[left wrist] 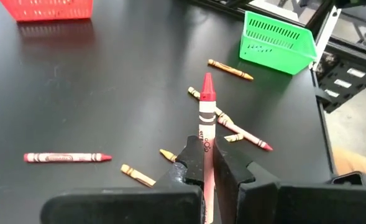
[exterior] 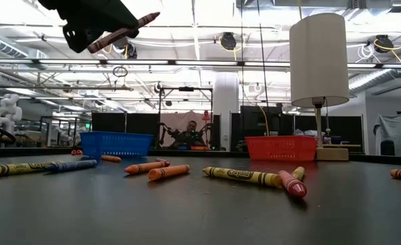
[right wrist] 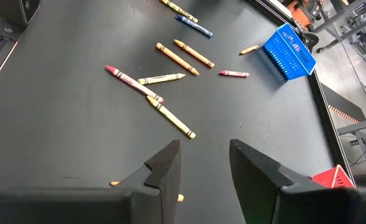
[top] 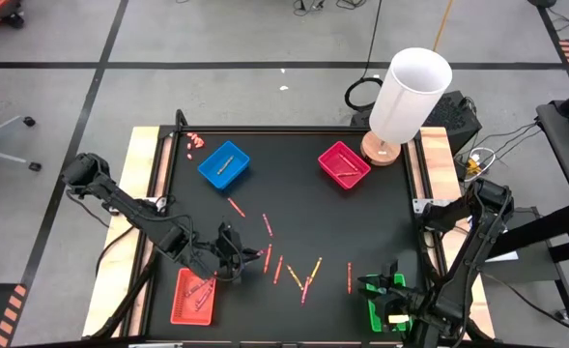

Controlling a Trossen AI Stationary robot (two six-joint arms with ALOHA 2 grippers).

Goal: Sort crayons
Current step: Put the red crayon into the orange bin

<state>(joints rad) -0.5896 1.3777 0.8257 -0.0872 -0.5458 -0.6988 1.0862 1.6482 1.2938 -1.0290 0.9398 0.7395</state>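
Several crayons in red, orange and yellow lie flat on the black table, also seen in the right wrist view as crayons. My left gripper hangs above the table's near left part, beside the red tray, and is shut on a red crayon. In the low view that gripper is high at the left. My right gripper stands open over the green tray at the near right, with nothing between its fingers. My left gripper pinches the red crayon's paper-wrapped shaft between its two fingers. The crayon lies along the fingers, its pointed tip sticking out past them. The fingers slant down from the table's left. The crayon is lifted clear of the table.
A blue tray and a magenta tray stand at the far side. A white cylindrical lamp stands at the far right corner. The red tray holds a few crayons. Tiny pink bits lie at the far left corner.
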